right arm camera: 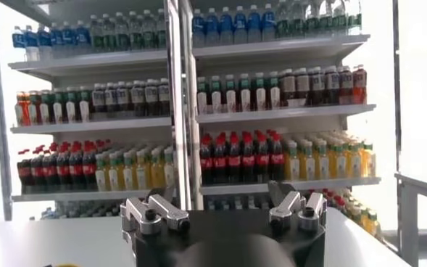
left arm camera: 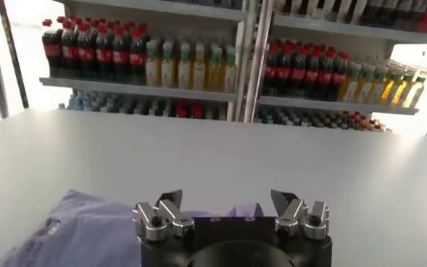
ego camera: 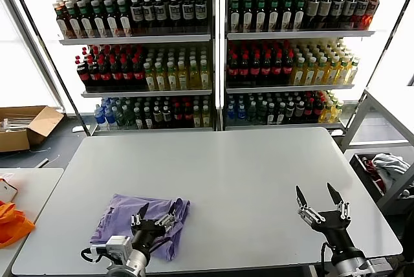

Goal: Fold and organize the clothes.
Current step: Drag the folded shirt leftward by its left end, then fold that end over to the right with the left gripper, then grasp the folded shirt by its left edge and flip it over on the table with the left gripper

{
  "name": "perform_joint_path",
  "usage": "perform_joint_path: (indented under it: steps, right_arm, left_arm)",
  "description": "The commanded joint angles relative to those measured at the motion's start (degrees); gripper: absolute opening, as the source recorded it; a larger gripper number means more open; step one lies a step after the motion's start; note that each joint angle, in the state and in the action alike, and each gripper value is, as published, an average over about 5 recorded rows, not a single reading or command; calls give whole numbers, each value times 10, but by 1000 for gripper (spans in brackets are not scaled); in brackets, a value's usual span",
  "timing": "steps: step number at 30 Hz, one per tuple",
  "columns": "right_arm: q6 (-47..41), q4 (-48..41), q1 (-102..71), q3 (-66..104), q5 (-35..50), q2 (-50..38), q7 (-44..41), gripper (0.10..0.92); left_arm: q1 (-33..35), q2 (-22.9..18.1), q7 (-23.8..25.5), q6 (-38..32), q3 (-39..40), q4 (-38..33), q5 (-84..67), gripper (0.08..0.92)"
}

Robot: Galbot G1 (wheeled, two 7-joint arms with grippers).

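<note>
A lavender T-shirt (ego camera: 123, 219) lies folded into a small bundle on the grey table (ego camera: 239, 173), near its front left corner. My left gripper (ego camera: 157, 210) is open and empty, just above the bundle's right part. In the left wrist view the shirt (left arm camera: 75, 228) shows below and behind the open left gripper (left arm camera: 227, 199). My right gripper (ego camera: 318, 194) is open and empty above the table's front right. The right wrist view shows its open gripper (right arm camera: 220, 197) in front of the shelves; no clothes show there.
Shelves of bottled drinks (ego camera: 213, 50) stand behind the table. A cardboard box (ego camera: 26, 127) sits on the floor at the far left. An orange bag (ego camera: 11, 222) lies on a side table at the left. A bin with cloth (ego camera: 388, 167) stands at the right.
</note>
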Motion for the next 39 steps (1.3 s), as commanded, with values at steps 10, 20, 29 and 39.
perform_joint_path:
  steps: [10,20,29,39]
  right_arm:
    - [17,0,-14,-7,2,-3,-2,823]
    - [19,0,-13,-4,5,-8,-3,823]
    - [21,0,-12,-5,5,-5,-2,823]
    - [24,-1,-12,1,10,-6,-2,823]
  left_arm:
    - [-34,138,107,14,-247,176,-117,823]
    - [-27,93,112,11,-201,197,-86,823]
    - [-23,65,122,12,-163,191,-65,823]
    - [-14,44,123,6,-149,193,-66,697]
